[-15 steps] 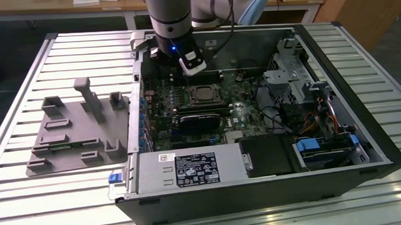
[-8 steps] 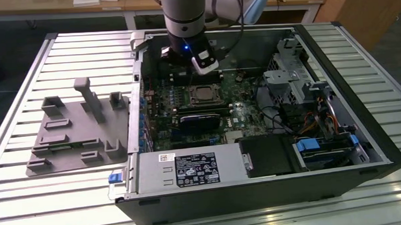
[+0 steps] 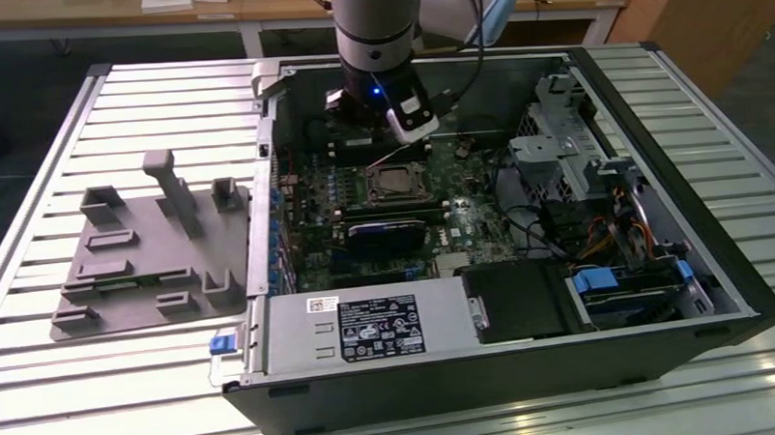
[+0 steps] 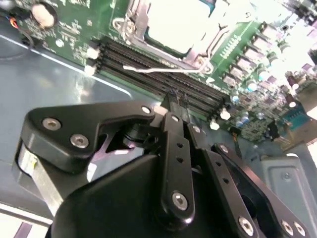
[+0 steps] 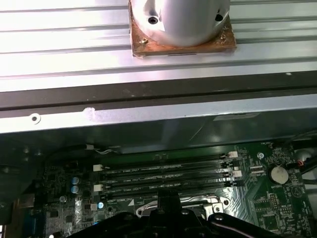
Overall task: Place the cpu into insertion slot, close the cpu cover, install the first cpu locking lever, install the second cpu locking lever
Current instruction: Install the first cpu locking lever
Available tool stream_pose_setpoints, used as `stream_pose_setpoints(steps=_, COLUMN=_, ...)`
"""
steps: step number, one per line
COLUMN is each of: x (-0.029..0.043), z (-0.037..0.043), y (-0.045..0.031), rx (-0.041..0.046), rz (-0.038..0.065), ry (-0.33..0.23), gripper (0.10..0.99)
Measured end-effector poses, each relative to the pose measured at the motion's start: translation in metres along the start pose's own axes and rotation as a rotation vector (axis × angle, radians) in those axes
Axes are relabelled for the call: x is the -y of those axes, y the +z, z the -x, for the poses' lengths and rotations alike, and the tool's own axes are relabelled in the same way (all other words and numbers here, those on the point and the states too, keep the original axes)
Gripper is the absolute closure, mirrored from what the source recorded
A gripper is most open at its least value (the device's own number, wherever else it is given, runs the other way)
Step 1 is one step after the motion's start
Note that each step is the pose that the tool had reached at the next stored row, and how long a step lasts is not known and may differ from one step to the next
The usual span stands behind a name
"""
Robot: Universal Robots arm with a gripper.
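The cpu (image 3: pixel 394 185) (image 4: pixel 176 20) lies flat in the insertion slot (image 3: pixel 371 192) on the green board, its pale metal top showing. The silvery cpu cover (image 4: pixel 130 22) lies down around it, framing the chip. A thin silver locking lever (image 4: pixel 163 69) stands free of the socket and stretches across the black memory slots (image 4: pixel 148 62) (image 5: pixel 163 178). My gripper (image 3: pixel 392 140) (image 4: pixel 178 99) hangs just behind the socket, over the memory slots and close to that lever. Its fingertips are pressed together and hold nothing that I can see.
The open computer case (image 3: pixel 698 255) surrounds the board. A black card module (image 3: pixel 388 232) sits in front of the socket, and the power supply (image 3: pixel 353 330) in front of that. A drive cage (image 3: pixel 553 144) stands at the exterior view's right, a grey fixture tray (image 3: pixel 144 255) at its left.
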State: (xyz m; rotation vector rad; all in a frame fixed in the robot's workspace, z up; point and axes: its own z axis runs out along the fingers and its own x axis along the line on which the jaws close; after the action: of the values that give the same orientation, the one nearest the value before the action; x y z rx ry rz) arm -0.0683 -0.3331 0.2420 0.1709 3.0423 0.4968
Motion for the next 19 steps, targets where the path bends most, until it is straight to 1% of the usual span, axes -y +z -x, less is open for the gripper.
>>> stream_pose_setpoints(steps=1, x=0.0000, z=0.0001, y=0.0001, rx=0.0010, rz=0.000, ry=0.000, gripper=0.984)
stream_pose_setpoints(steps=2, x=0.0000, z=-0.0001, y=0.0001, rx=0.0072, rz=0.001, ry=-0.002, gripper=0.984)
stream_pose_setpoints(steps=6, x=0.0004, z=-0.0008, y=0.0012, rx=0.0436, rz=0.000, ry=-0.005, gripper=0.984)
stream_pose_setpoints(steps=8, x=0.0006, z=-0.0009, y=0.0018, rx=0.0562, rz=-0.004, ry=-0.002, gripper=0.984)
stream_pose_setpoints(steps=10, x=0.0010, z=-0.0010, y=0.0026, rx=0.0668, rz=-0.010, ry=0.005, gripper=0.984)
stream_pose_setpoints(steps=12, x=0.0015, z=-0.0010, y=0.0042, rx=0.0741, rz=-0.014, ry=0.016, gripper=0.984)
stream_pose_setpoints(steps=19, x=0.0047, z=-0.0010, y=0.0139, rx=0.0920, rz=-0.018, ry=0.067, gripper=0.984)
